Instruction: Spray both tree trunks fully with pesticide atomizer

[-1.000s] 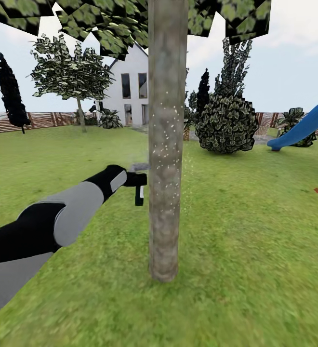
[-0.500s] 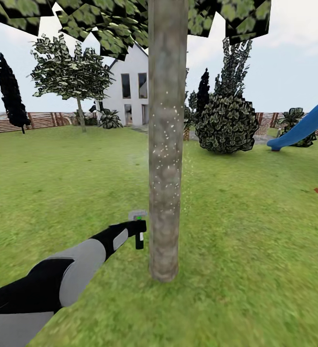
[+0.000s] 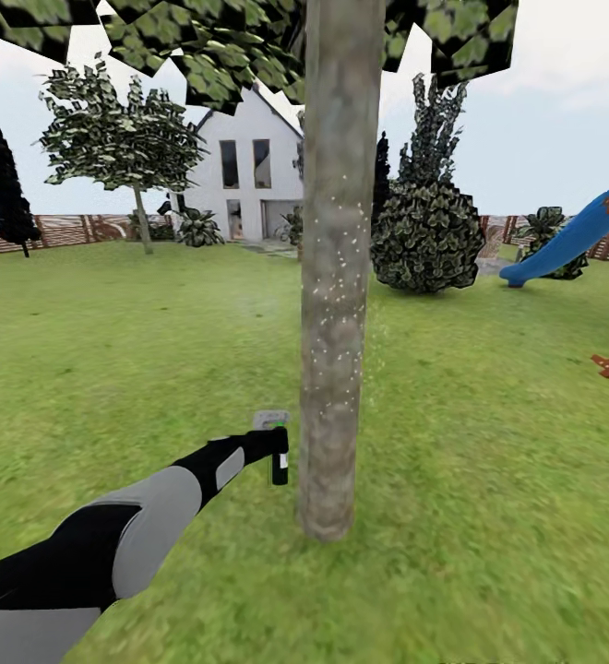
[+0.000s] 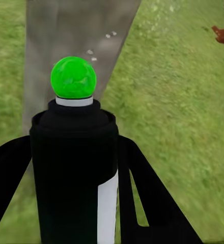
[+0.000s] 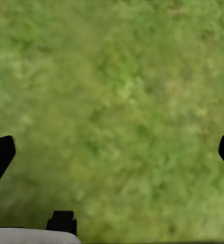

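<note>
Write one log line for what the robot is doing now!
left gripper: holding atomizer | aim: low on trunk | right gripper: open over grass

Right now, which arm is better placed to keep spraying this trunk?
Left. The left gripper holds the pesticide atomizer low beside the tree trunk, its head facing the bark. The right gripper is open and empty over grass.

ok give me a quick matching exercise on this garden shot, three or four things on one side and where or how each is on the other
Things:
1. pesticide atomizer
2. tree trunk
3. right hand
4. slide

States:
a. open above bare grass
b. blue, off to the right by the fence
c. gripped in the left hand, close to the trunk's lower part
d. dotted with white spray specks

Pairs: 1-c, 2-d, 3-a, 4-b
</note>
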